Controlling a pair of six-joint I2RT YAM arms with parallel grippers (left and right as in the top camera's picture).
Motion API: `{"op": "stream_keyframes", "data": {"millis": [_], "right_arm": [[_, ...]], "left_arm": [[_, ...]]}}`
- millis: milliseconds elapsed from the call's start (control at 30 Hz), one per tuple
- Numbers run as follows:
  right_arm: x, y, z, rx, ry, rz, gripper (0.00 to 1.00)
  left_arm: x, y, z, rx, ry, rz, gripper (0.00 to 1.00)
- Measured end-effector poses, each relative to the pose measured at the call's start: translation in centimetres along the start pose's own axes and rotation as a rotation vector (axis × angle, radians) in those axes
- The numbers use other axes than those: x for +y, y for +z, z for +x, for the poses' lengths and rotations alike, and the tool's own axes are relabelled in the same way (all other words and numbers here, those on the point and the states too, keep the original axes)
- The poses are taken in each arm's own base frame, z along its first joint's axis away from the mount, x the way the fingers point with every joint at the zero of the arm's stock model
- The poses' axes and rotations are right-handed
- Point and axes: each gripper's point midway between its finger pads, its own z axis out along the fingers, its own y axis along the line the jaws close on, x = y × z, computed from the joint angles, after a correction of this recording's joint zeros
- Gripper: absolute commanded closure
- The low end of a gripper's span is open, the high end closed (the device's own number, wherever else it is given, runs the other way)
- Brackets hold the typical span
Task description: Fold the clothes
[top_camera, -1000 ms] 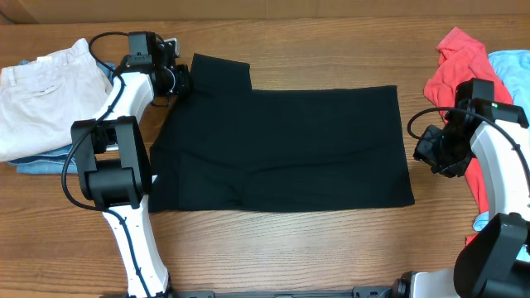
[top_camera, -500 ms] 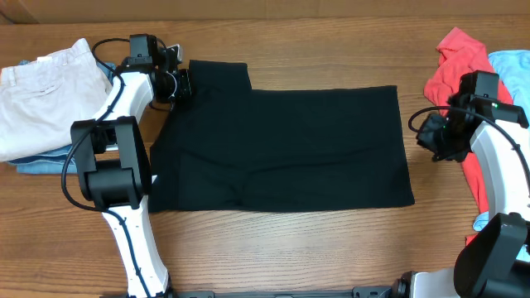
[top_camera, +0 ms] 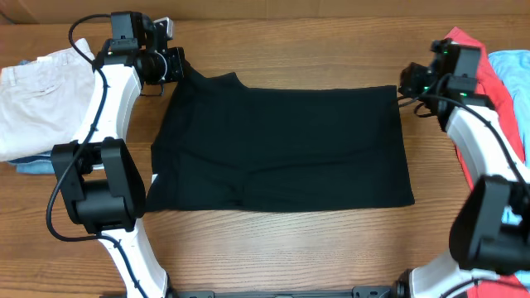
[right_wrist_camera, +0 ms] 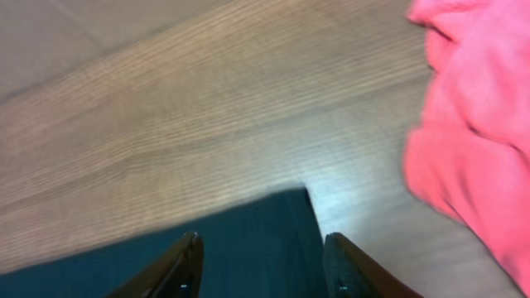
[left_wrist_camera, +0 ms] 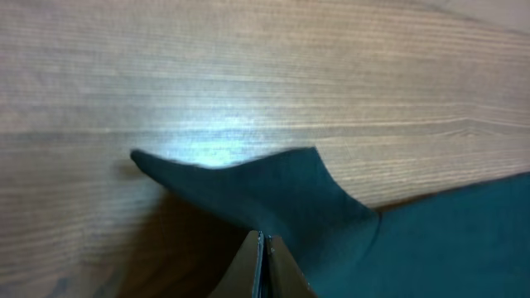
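The black garment [top_camera: 281,149] lies spread flat across the middle of the table. My left gripper [top_camera: 175,66] is shut on its far left sleeve corner and holds that corner lifted; in the left wrist view the shut jaws [left_wrist_camera: 262,242] pinch the black fabric [left_wrist_camera: 273,186], which rises to a point at the left. My right gripper [top_camera: 407,80] is open at the garment's far right corner. In the right wrist view its fingers [right_wrist_camera: 262,248] straddle that corner of the black cloth [right_wrist_camera: 273,228] without touching it.
Beige trousers [top_camera: 37,95] on blue denim [top_camera: 37,165] lie at the far left. A coral-red garment [top_camera: 480,74] and a light blue one [top_camera: 513,70] lie at the far right, the red one also in the right wrist view [right_wrist_camera: 472,132].
My left gripper moved back and up, pulling the sleeve corner into a point. My right gripper swung from beside the garment's right edge to its far right corner.
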Motion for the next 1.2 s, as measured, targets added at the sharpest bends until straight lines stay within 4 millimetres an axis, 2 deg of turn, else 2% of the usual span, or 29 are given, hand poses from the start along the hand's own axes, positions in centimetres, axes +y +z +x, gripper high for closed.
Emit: {"op": "stream_keyframes", "data": {"millis": [100, 233, 367, 667, 867, 1000, 1133, 1200], "right_arm": [[0.1, 2.9, 0.1, -0.027, -0.011, -0.016, 0.47], [-0.6, 6.5, 2.1, 0.005, -0.009, -0.011, 0.46], [-1.4, 8.8, 3.7, 0.026, -0.005, -0.005, 0.46], [-1.4, 9.6, 3.5, 0.003, -0.009, -0.011, 0.47], [-1.8, 10.4, 4.6, 0.028, -0.005, -0.005, 0.48], [-1.9, 10.9, 5.0, 0.036, -0.006, -0.006, 0.62], [-2.0, 11.1, 5.0, 0.03, -0.002, -0.004, 0.94], [-2.0, 11.2, 5.1, 0.033, -0.003, -0.005, 0.96]], "left_arm": [[0.0, 0.0, 0.2, 0.006, -0.011, 0.0, 0.96], [0.0, 0.0, 0.2, 0.008, -0.013, -0.001, 0.96], [0.0, 0.0, 0.2, 0.009, -0.014, -0.001, 0.96], [0.1, 0.0, 0.5, 0.021, -0.02, -0.007, 0.96], [0.2, 0.0, 0.7, 0.026, -0.022, -0.011, 0.96], [0.2, 0.0, 0.7, 0.026, -0.023, -0.011, 0.96], [0.3, 0.0, 0.7, 0.026, -0.022, -0.014, 0.96], [0.3, 0.0, 0.7, 0.026, -0.023, -0.015, 0.96]]}}
